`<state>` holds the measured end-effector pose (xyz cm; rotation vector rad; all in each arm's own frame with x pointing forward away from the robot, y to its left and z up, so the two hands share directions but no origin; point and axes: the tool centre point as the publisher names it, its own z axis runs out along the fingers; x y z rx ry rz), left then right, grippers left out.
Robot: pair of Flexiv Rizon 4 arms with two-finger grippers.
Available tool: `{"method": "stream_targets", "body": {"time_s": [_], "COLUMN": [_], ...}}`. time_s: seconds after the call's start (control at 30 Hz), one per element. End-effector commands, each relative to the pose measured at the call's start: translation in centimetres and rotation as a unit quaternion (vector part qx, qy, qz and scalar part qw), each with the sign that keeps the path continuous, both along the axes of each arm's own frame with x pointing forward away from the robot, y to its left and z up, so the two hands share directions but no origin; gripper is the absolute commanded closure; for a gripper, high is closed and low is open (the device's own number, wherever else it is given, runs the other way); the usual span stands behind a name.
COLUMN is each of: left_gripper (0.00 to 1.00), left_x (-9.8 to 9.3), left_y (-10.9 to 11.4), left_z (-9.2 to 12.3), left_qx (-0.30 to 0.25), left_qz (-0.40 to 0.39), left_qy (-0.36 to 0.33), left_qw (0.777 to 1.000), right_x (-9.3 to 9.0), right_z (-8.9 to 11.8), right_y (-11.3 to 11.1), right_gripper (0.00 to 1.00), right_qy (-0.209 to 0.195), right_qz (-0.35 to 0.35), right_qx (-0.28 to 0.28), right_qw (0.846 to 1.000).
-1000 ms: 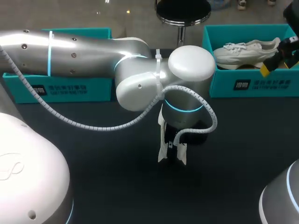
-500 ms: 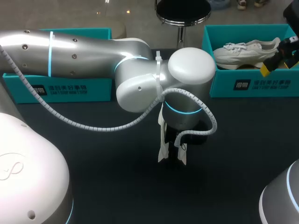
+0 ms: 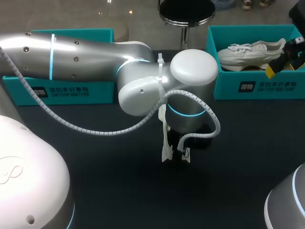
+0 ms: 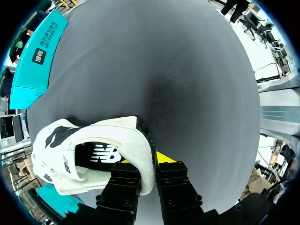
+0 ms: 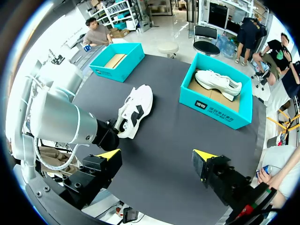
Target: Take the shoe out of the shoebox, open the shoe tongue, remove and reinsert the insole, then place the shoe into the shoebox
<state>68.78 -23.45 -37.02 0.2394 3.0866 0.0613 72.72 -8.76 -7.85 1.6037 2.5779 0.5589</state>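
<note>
The left gripper (image 4: 147, 165) clamps the collar of the white shoe (image 4: 110, 133) over the dark surface (image 4: 187, 70); the right gripper (image 5: 156, 157) hangs wide open, empty.

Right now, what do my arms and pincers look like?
The left arm is rounded silver-white shells with glowing cyan rings and a white ribbed cable looped along it. The left pincer and right pincer are black and blocky with bright yellow tips.

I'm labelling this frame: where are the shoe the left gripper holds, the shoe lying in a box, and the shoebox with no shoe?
Held shoe (image 4: 122, 133), left wrist view, white upper beside its opening.
Boxed shoe (image 3: 248, 56), head view, its side.
Shoeless shoebox (image 5: 133, 62), right wrist view, outer side wall.
</note>
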Motion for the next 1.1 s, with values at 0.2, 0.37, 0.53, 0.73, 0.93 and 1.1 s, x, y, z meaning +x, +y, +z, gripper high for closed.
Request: {"method": "stream_targets", "body": {"time_s": [0.2,0.37,0.53,0.73,0.93,1.1], "left_gripper": [1.0,1.0,1.0,1.0,1.0,1.0], "left_x": [-0.3,-0.6,-0.5,-0.1,0.2,0.7], "left_y": [1.4,2.2,2.9,3.3,3.4,3.1], "left_z": [3.3,5.8,8.0,10.0,11.7,13.2], "left_qx": [-0.016,-0.031,-0.038,-0.04,-0.051,-0.049], "left_qz": [-0.01,-0.021,-0.016,-0.012,-0.021,-0.026], "left_qy": [0.008,0.008,-0.004,-0.017,-0.014,-0.023], "left_qw": [1.0,0.999,0.999,0.999,0.998,0.998], "right_x": [0.2,0.2,0.2,0.2,0.2,0.2], "right_z": [0.0,0.0,0.0,0.0,0.0,0.0], "right_y": [0.0,0.0,0.0,0.0,0.0,0.0], "right_gripper": [0.0,0.0,0.0,0.0,0.0,0.0], "right_qy": [0.002,0.002,0.002,0.002,0.002,0.002], "right_qz": [0.0,0.0,0.0,0.0,0.0,0.0], "right_qx": [-0.001,-0.001,-0.001,-0.001,-0.001,-0.001], "right_qw": [1.0,1.0,1.0,1.0,1.0,1.0]}}
